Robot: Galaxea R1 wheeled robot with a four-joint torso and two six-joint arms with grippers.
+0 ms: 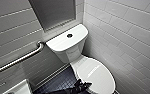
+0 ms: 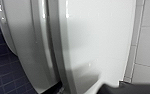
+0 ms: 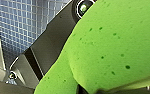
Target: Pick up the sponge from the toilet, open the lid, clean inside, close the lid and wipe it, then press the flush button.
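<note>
Around the lid (image 1: 98, 72): tiled wall (image 1: 131, 45) close at 3 o'clock, tank (image 1: 68, 53) blocks 11 o'clock, dark floor (image 1: 62, 81) open at 9 o'clock.

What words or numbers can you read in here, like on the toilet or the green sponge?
No text here can be read.
On the tank front: a faint grey mark, too blurred to read.
On the flush button: a plain dark disc, no sign to make out.
On the sponge: only dark specks, no letters.
On the lid: plain white, nothing written.
</note>
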